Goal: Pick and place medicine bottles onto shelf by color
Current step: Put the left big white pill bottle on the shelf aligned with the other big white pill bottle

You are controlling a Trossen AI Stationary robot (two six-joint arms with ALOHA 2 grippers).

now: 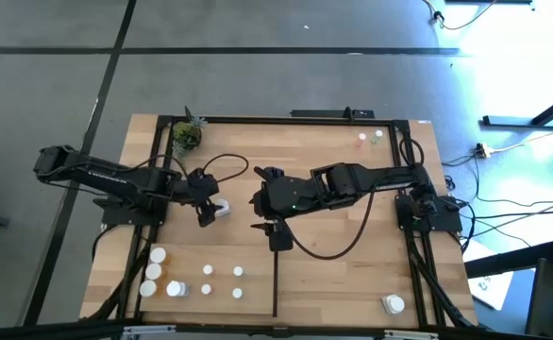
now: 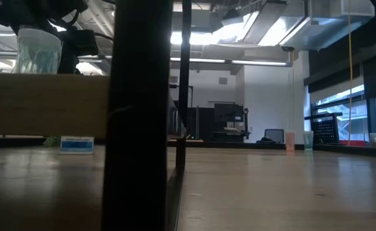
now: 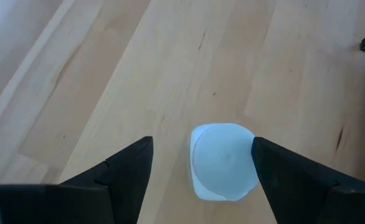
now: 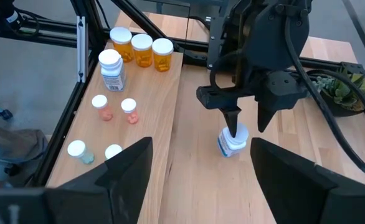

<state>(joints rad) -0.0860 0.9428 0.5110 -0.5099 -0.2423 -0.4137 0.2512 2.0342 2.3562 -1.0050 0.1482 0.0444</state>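
- Presently, the left gripper [image 1: 210, 207] hangs over a white bottle [image 1: 222, 208] standing left of the divider strip [image 1: 276, 283]; its jaws are wide, straddling the cap, one finger touching or nearly touching it; nothing is held yet.
- Step in hand, by judgement: picking this bottle; next, close on it squarely, lift, and carry it to its colour group on the shelf [image 1: 352, 274].
- The right gripper [image 1: 278, 231] waits open, near the strip's far end.
- Other bottles [image 1: 192, 279] cluster left of the strip toward the near rail; three bottles are well right of it.
- Open board lies right of the strip; the potted plant [image 1: 187, 135] and black rails [image 1: 427, 274] bound the edges.
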